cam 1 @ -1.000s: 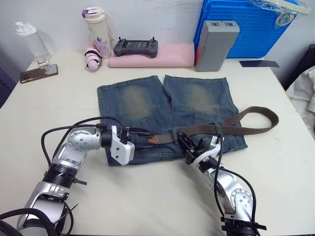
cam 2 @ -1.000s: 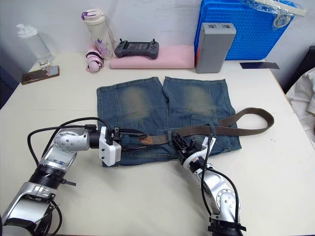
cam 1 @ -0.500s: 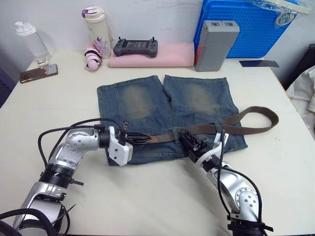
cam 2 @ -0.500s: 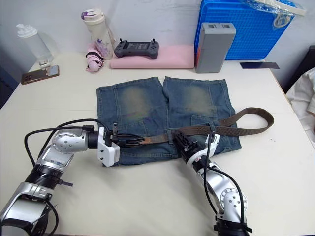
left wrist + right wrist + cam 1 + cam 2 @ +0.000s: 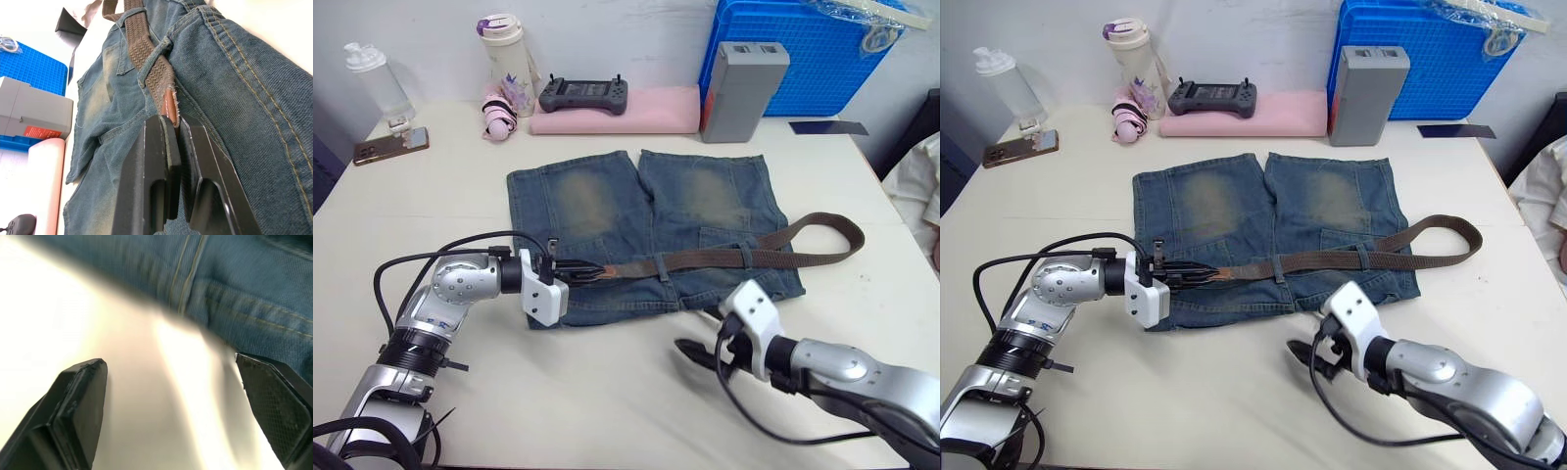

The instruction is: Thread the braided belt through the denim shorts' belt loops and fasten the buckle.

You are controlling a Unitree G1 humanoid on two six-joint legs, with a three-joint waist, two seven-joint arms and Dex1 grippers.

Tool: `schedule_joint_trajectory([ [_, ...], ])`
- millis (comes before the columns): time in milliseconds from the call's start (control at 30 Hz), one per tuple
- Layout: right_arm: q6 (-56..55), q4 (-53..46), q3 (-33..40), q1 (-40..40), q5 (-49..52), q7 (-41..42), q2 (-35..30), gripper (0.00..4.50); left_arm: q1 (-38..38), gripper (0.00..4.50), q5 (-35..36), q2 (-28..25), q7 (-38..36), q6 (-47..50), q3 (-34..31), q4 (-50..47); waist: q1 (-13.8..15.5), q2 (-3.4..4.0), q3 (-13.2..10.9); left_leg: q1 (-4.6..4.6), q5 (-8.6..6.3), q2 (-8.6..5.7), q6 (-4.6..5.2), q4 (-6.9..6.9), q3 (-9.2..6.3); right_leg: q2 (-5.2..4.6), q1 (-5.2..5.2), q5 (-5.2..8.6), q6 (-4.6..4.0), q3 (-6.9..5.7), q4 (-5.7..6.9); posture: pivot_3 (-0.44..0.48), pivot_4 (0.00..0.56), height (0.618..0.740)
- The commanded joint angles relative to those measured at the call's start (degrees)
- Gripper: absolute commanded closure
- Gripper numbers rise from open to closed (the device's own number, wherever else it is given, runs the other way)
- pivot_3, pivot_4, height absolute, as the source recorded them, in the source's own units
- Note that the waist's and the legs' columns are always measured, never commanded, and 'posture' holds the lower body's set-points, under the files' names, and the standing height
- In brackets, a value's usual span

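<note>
Leftward, left gripper (image 5: 590, 269) clamped on tan leather tip of dark-brown braided belt (image 5: 724, 258) at waistband of faded blue denim shorts (image 5: 641, 220) lying flat on white table (image 5: 431, 215). Belt ran rightward through denim belt loops (image 5: 742, 256), then looped back beyond shorts' edge. Right gripper (image 5: 690, 350) spread wide over table, just beside shorts' waistband, holding nothing.
</note>
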State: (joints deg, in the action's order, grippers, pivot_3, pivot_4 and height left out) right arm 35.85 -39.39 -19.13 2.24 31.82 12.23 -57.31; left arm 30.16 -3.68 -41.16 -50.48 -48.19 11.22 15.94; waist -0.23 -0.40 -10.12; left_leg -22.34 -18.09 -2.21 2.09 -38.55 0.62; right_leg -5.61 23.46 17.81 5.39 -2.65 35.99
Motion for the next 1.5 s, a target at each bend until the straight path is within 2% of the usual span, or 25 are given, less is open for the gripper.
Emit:
schedule_joint_trajectory([
  [33, -5.7, 6.2, -5.4, 4.4, -19.5, -0.4, 0.4, 0.06, -0.5, 4.48, 1.6, -1.1, 0.8, 0.5, -1.5, -2.0, 0.0, -0.03, 0.0, 0.02, 0.0, -0.01, 0.0, -0.1, 0.0, -0.02, -0.02, 0.0, 0.0, 0.01, -0.02, 0.0, 0.15, 0.725],
  [233, -10.1, 9.2, -6.8, 5.9, -32.0, 1.7, 4.0, 0.06, -1.8, 4.48, 1.5, -1.3, 1.3, 1.5, -1.7, -3.4, 0.3, -0.07, 0.0, 0.02, -0.02, 0.0, -0.04, -0.38, -0.07, -0.05, -0.11, 0.0, 0.0, -0.04, 0.05, 0.0, 0.15, 0.725],
  [400, -8.3, 11.6, -5.4, 5.2, -36.3, 4.3, 5.7, 0.06, -2.1, 4.48, 1.3, -1.2, 1.8, 2.3, -1.8, -4.1, 0.3, -0.08, 0.1, 0.03, -0.03, 0.0, -0.05, -0.39, -0.08, -0.04, -0.12, 0.0, 0.0, -0.05, 0.06, 0.0, 0.15, 0.725],
  [500, -6.7, 12.4, -4.1, 5.0, -37.4, 5.4, 7.3, 0.88, -2.1, 4.48, 1.0, -1.1, 2.2, 2.3, -1.7, -4.1, 0.3, -0.1, 0.1, 0.08, -0.03, 0.0, -0.05, -0.4, -0.1, -0.04, -0.18, 0.0, 0.0, -0.05, 0.06, 0.0, 0.15, 0.725],
  [633, -8.1, 8.3, -1.1, 1.4, -36.7, 9.7, 5.8, 2.82, -2.0, 4.48, 0.8, -0.9, 2.5, 2.4, -1.5, -3.9, 0.5, -0.1, 0.1, 0.07, -0.05, -0.01, -0.02, -0.4, -0.1, -0.05, -0.18, 0.0, 0.0, -0.06, 0.06, 0.0, 0.15, 0.725],
  [867, -8.9, -2.0, 9.0, -7.5, -37.5, 15.4, 0.3, 2.82, -0.7, 4.48, 0.5, -0.2, 2.9, 1.8, -1.2, -1.9, 1.6, -0.1, 0.1, -0.05, -0.17, -0.02, 0.06, -0.4, -0.11, -0.03, -0.19, -0.02, 0.03, -0.12, 0.03, 0.0, 0.15, 0.725],
  [1300, -9.2, 1.0, 8.8, -1.0, -43.0, 17.2, 8.0, 2.82, 0.2, 4.48, -0.7, 0.8, 4.0, 1.5, -1.2, -1.1, 1.3, -0.1, 0.1, -0.03, -0.15, -0.01, 0.02, -0.45, -0.06, 0.02, -0.15, -0.02, 0.04, -0.07, 0.1, 0.0, 0.15, 0.725],
  [1500, -4.3, 5.9, 6.4, 1.7, -43.4, 19.2, 11.6, 2.82, -0.3, 4.48, -0.8, 0.8, 4.4, 1.8, -1.1, -2.0, 1.4, -0.1, 0.1, -0.04, -0.16, -0.02, 0.03, -0.46, -0.06, 0.01, -0.17, -0.02, 0.04, -0.1, 0.1, 0.0, 0.15, 0.725],
])
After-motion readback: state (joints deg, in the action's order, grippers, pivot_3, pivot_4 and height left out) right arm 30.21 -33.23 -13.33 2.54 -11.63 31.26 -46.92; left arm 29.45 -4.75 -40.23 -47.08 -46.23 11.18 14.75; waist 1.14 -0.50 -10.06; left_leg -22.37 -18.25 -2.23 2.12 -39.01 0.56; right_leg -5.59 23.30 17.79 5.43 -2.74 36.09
